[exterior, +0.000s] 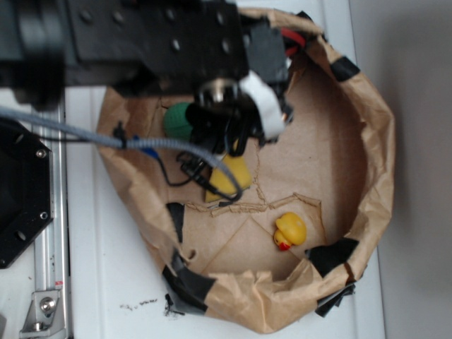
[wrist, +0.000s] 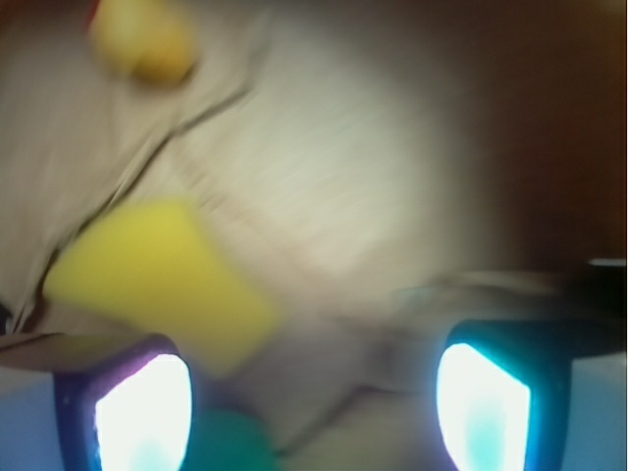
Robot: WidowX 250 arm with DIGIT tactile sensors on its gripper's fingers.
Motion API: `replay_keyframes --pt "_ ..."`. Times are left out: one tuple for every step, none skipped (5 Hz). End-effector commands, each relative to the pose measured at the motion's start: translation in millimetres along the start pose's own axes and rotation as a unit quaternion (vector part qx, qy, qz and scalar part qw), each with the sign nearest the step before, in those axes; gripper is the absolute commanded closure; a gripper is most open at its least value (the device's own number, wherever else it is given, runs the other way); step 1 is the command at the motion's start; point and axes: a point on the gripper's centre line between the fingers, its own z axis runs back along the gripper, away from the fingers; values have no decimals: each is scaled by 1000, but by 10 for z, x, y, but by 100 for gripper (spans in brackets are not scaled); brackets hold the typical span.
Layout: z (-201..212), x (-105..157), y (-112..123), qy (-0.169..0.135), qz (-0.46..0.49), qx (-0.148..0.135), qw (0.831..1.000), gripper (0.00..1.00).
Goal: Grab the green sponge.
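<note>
The green sponge [exterior: 178, 120] lies at the back left of the brown paper nest [exterior: 367, 183], partly hidden by my arm. In the blurred wrist view the green sponge [wrist: 231, 444] shows at the bottom edge, just inside the left finger [wrist: 142, 412]. My gripper [wrist: 314, 402] is open, with a wide gap across to the right finger [wrist: 486, 407] and nothing held. In the exterior view the gripper [exterior: 226, 134] hangs low just right of the green sponge, its fingertips hidden under the wrist.
A yellow sponge [exterior: 229, 176] [wrist: 162, 280] lies just in front of the gripper. A yellow rubber duck [exterior: 290, 230] [wrist: 142, 39] sits nearer the nest's front right. The nest's raised, black-taped paper walls ring the area, and a grey cable [exterior: 141, 141] crosses its left side.
</note>
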Motion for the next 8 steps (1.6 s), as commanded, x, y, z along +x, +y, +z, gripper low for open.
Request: replay_keyframes --pt "-94 41 -333 -6 -56 -19 998 0" --pt "-260 153 -277 -33 -54 -22 998 0" --pt "-278 373 -208 -55 -59 -16 997 0" --pt "-289 452 -217 -43 -35 -40 998 100" --pt "-224 412 -268 -17 -34 -36 999 100" --pt "5 345 -228 -20 64 -29 997 100" --pt "424 244 -132 -27 188 -17 982 100" --pt "734 249 -48 -38 309 -31 950 100"
